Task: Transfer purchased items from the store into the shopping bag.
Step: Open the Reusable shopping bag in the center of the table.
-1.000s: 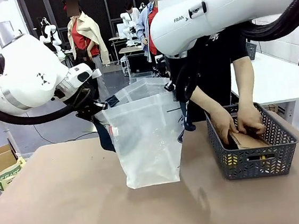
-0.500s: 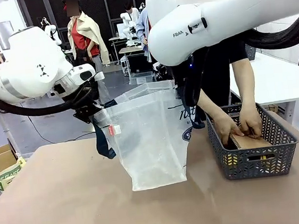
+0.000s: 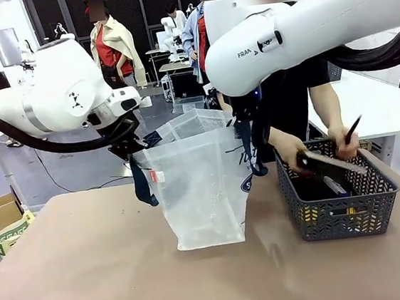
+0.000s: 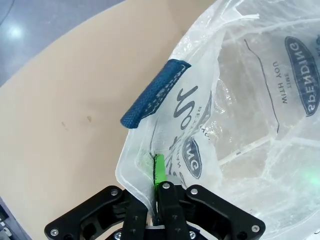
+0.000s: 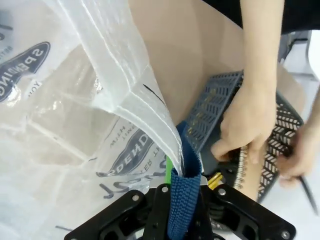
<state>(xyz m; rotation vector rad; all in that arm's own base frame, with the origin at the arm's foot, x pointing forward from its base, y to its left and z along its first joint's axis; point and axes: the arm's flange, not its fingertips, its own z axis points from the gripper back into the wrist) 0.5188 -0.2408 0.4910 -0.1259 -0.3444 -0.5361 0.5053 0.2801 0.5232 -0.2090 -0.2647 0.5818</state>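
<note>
- At centre of table [image 3: 91,276]: bag [image 3: 204,185] upright, mouth spread wide, nothing visible inside.
- On bag's left rim: left gripper [image 4: 156,187] pinched tight on the plastic edge, green pad showing through the film; navy strap [image 4: 152,95] hanging loose just beyond the fingers.
- On bag's right rim: right gripper [image 5: 175,195] clamped hard on the other strap [image 5: 182,202], with the rim caught alongside it.
- Just right of bag: basket [image 3: 339,214] on the table, near the bag but apart from it.
- Over basket: near hand [image 3: 291,153] and far hand [image 3: 342,138] of the person raising a spiral notebook [image 3: 330,163], tilted, partly above the rim; pen [image 3: 354,128] pinched in the far hand.
- Lower in basket: yellow item [image 3: 308,214] behind the mesh, plus others too hidden to name.
- Judged early in the task: bag readied and held open, no item across yet; notebook likely first to go, everything else left in the basket.
</note>
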